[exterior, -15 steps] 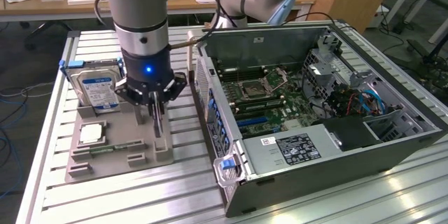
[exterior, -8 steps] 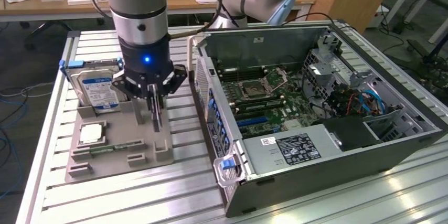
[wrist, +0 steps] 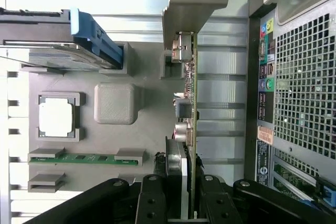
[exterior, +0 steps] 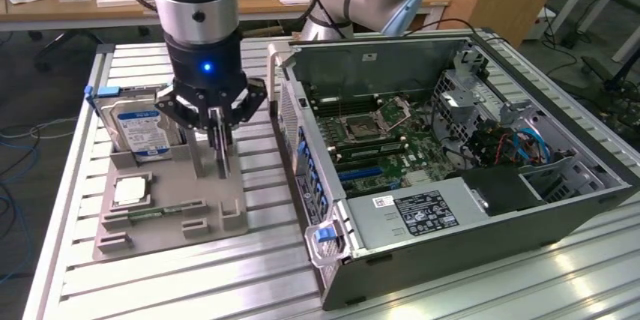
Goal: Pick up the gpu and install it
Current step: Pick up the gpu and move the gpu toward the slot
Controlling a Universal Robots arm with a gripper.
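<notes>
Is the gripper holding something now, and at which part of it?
The gripper pinches the gpu by its upper edge; the card stands upright, edge-on, at the grey holder.

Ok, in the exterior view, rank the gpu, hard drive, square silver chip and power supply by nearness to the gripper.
1. gpu, between the fingers of the gripper.
2. hard drive, upright, on the exterior view's left.
3. square silver chip, flat in the grey holder, lower left.
4. power supply, inside the case, exterior view's right.
</notes>
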